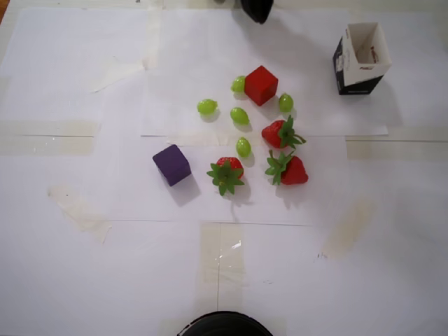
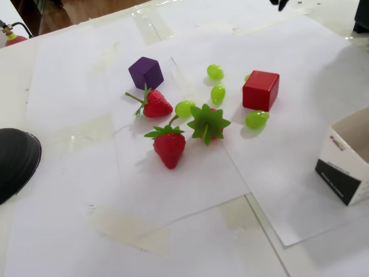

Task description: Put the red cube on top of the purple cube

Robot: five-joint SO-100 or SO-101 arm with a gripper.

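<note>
The red cube [image 1: 261, 85] sits on the white paper at the upper middle of the overhead view, with green grapes close around it; it also shows in the fixed view [image 2: 260, 90]. The purple cube [image 1: 172, 164] stands alone to the lower left of it, beside a strawberry in the fixed view [image 2: 145, 73]. Only a dark tip of my gripper [image 1: 257, 10] shows at the top edge, above the red cube and clear of it; in the fixed view a small black part of the gripper [image 2: 281, 3] shows at the top. I cannot see how its jaws stand.
Three strawberries [image 1: 225, 173] [image 1: 282, 133] [image 1: 288, 169] and several green grapes [image 1: 240, 115] lie near the cubes. An open black-and-white carton box [image 1: 360, 57] stands at the upper right. A black round object [image 1: 224, 325] sits at the bottom edge.
</note>
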